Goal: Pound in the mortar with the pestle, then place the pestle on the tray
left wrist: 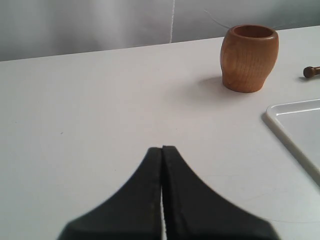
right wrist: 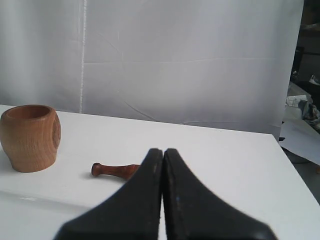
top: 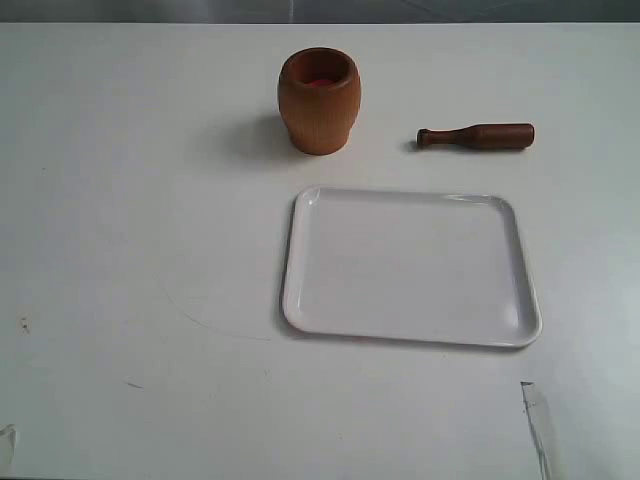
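The light-brown wooden mortar (top: 318, 100) stands upright at the back middle of the white table, reddish inside. To its right lies the dark reddish-brown pestle (top: 477, 137) on its side, knob towards the mortar. The white tray (top: 300, 290) lies flat in front of both, with nothing on it. Neither gripper shows in the exterior view. My left gripper (left wrist: 162, 148) is shut on nothing, well short of the mortar (left wrist: 249, 58) and the tray's corner (left wrist: 280, 120). My right gripper (right wrist: 163, 149) is shut too, its fingers hiding the thick end of the pestle (right wrist: 113, 170) beyond them; the mortar (right wrist: 29, 137) stands further off.
The white tabletop (top: 130, 250) stretches wide on the left of the tray. A white curtain (right wrist: 190, 60) hangs behind the table's far edge. A scrap of tape (top: 537, 420) lies near the front right.
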Tool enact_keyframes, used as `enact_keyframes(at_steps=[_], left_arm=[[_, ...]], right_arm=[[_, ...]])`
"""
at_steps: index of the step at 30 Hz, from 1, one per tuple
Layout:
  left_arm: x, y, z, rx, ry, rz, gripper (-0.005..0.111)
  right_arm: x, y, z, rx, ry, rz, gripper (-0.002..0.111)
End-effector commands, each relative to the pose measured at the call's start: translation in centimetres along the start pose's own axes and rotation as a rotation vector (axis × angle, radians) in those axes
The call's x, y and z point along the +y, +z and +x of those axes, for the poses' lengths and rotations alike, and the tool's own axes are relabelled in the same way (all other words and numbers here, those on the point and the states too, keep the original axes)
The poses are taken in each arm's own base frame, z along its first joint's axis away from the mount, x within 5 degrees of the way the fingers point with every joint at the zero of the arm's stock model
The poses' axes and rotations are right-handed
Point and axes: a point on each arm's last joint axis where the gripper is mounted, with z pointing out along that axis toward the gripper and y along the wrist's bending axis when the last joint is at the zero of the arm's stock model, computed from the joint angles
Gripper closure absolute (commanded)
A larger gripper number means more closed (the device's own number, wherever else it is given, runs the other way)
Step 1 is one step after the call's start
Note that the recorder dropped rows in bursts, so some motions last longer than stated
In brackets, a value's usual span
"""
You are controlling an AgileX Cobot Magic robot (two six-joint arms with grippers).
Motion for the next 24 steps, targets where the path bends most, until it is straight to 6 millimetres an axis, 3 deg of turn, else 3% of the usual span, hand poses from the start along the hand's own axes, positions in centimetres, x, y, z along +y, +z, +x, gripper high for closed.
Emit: enact_keyframes(at_steps=[1, 6, 15, 24], left_arm=[[-0.1, 0.0, 0.0, -0.007, -0.012, 0.008, 0.107], [-0.1, 0.0, 0.0, -0.007, -0.012, 0.008, 0.107], [-0.1, 0.0, 0.0, -0.007, -0.012, 0.008, 0.107], [-0.1, 0.0, 0.0, -0.007, -0.012, 0.008, 0.107]], right_arm=[[0.0, 0.0, 0.0, -0.013, 0.002, 0.003, 0.108], [0.0, 0.0, -0.7, -0.089, 0.008, 0.002, 0.108], [0.0, -0.1, -1.1, -0.132, 0.229, -0.009, 0.108], [0.0, -0.1, -1.1, -0.132, 0.261, -0.010, 0.108]])
